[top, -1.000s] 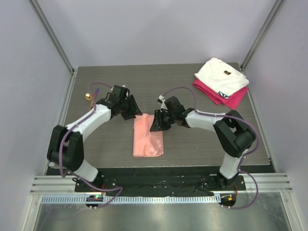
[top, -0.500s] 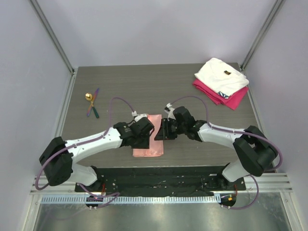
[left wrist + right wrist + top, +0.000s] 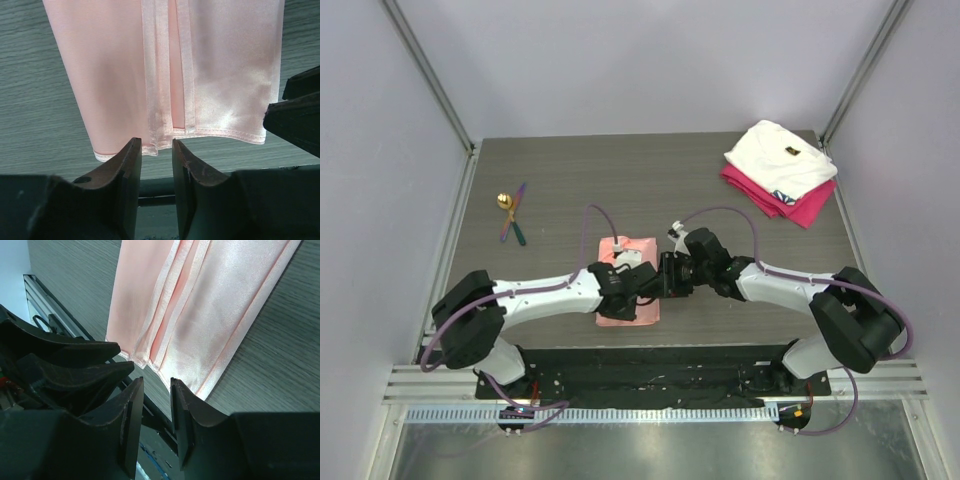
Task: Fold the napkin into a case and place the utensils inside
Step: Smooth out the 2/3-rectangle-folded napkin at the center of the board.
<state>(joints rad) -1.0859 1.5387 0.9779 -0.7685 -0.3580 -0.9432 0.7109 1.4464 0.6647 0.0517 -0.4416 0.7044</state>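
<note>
Left gripper (image 3: 155, 143), right gripper (image 3: 156, 381): jaws narrowly apart, empty, at napkin (image 3: 110, 70) near hem

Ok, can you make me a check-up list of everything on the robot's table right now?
Surface: dark wood-look table.
Job's things: pink napkin lies flat near the front, sides folded in to the middle; utensils lie together far left, not inside it.
Clutter: white cloth on top of a magenta cloth, far right corner.
Hands: left hand and right hand are both open at the napkin's near edge, holding nothing.
Cables: purple cables loop over both arms.
Surroundings: pale walls; metal rail in front.
</note>
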